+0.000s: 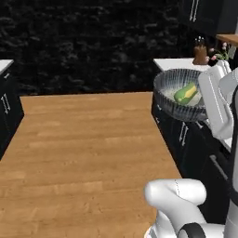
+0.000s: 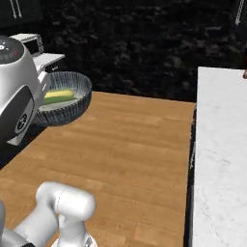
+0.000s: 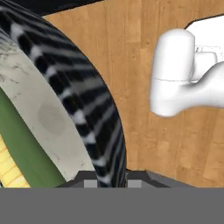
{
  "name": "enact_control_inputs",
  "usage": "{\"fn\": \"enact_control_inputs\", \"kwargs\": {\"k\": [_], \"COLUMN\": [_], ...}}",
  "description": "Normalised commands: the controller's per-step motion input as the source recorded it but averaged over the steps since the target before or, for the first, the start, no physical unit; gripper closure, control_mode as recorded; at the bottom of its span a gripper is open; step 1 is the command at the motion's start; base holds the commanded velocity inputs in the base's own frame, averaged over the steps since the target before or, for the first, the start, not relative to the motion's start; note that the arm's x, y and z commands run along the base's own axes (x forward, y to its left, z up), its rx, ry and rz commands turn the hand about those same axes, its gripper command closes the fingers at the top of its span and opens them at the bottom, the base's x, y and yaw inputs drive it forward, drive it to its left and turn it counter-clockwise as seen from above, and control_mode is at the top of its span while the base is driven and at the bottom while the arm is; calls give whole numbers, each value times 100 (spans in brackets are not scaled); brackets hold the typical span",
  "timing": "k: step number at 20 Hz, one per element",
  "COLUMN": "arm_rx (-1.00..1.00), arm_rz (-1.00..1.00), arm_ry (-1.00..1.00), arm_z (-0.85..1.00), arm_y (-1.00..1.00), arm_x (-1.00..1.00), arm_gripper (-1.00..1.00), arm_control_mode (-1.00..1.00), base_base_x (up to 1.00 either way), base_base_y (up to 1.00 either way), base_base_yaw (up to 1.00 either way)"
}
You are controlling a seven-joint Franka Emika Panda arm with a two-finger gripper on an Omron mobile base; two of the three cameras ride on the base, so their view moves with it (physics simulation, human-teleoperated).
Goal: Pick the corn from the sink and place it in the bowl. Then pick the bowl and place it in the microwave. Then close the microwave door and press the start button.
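Note:
The bowl (image 1: 180, 113) hangs in the air over the edge of the dark cabinets, tilted slightly, showing its dark woven outside and pale inside. The corn (image 1: 186, 94), yellow with a green husk, lies inside it. From the right base view the bowl (image 2: 67, 114) sits just beyond the arm's big white joint, with the corn (image 2: 59, 96) in it. In the hand view my gripper (image 3: 108, 182) is shut on the bowl's striped rim (image 3: 89, 116), and the corn's green husk (image 3: 24, 151) lies close on the left. The sink is out of view, and the microwave is partly in view.
A wooden floor (image 1: 83, 148) spreads to the left. Dark cabinets (image 1: 186, 144) run under a white counter (image 1: 179, 62) that carries a knife block (image 1: 201, 53). A white marble counter (image 2: 222, 159) lines the right side. The robot's white arm joint lies below and to the side of the bowl.

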Motion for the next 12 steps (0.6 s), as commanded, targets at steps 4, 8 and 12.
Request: {"fn": "enact_control_inputs", "kwargs": {"k": [4,8,12], "arm_rx": [0,0,0], "arm_rz": [0,0,0], "arm_ry": [0,0,0], "arm_z": [0,0,0], "arm_y": [0,0,0], "arm_x": [0,0,0], "arm_gripper": [100,100,100], "arm_control_mode": [100,100,100], "base_base_x": [3,3,2], "base_base_y": [0,0,0], "base_base_yaw": [95,95,95]}}
